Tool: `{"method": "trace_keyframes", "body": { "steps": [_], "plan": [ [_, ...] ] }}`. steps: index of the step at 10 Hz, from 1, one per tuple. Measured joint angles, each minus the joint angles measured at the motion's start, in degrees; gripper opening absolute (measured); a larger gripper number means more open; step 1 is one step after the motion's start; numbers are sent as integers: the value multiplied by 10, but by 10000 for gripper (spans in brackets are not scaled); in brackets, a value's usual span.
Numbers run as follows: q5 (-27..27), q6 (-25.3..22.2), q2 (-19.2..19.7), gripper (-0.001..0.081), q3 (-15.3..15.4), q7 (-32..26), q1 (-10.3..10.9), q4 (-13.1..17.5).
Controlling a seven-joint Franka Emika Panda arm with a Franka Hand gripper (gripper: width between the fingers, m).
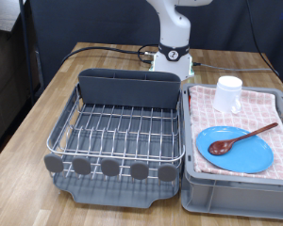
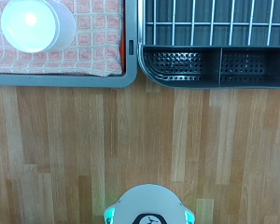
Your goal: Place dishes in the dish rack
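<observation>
A light-blue plate [image 1: 235,149] lies flat on the pink checked cloth in the grey crate [image 1: 231,194], at the exterior view's right. A reddish-brown wooden spoon [image 1: 242,138] rests across the plate. A white mug [image 1: 229,92] stands upside down on the cloth beyond the plate; it also shows from above in the wrist view [image 2: 35,25]. The dish rack [image 1: 118,127] with its grey cutlery trough [image 1: 128,89] stands to the left of the crate and holds no dishes. The trough also shows in the wrist view [image 2: 215,65]. No gripper fingers show in either view.
The robot's white base [image 1: 173,58] stands on the wooden table [image 1: 47,104] behind the rack, with black cables beside it. A white rounded arm part [image 2: 147,207] shows in the wrist view. The crate's edge [image 2: 65,80] touches the rack's side.
</observation>
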Motion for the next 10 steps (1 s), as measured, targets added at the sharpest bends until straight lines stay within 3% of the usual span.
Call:
{"method": "trace_keyframes", "body": {
  "steps": [4, 10],
  "plan": [
    [2, 21, 22, 803, 38, 68, 1, 3],
    [36, 88, 137, 803, 107, 195, 2, 61]
  ]
}}
